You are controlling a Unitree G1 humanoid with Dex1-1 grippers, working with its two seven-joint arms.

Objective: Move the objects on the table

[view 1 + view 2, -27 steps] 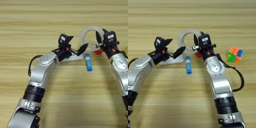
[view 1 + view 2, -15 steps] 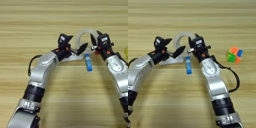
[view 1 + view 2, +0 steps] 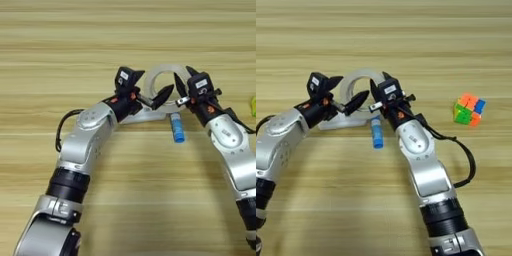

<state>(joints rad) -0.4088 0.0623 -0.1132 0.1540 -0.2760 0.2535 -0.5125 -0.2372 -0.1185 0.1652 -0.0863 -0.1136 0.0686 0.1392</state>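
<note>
Multicoloured puzzle cube (image 3: pixel 469 109) lies well right. Blue glue stick (image 3: pixel 176 128) long axis near-vertical. Left gripper (image 3: pixel 150 92) open over tape roll (image 3: pixel 165 86); right gripper (image 3: pixel 183 86) fingers: cannot tell.

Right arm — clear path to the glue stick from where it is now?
Probably yes. The right gripper sits at the tape roll, just above the glue stick, and nothing lies between them. The left gripper is off to the side, over the white bar.

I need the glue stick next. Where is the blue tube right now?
The blue glue-stick tube lies on the table near the middle, just below the clear tape roll, between the left gripper and right gripper.
</note>
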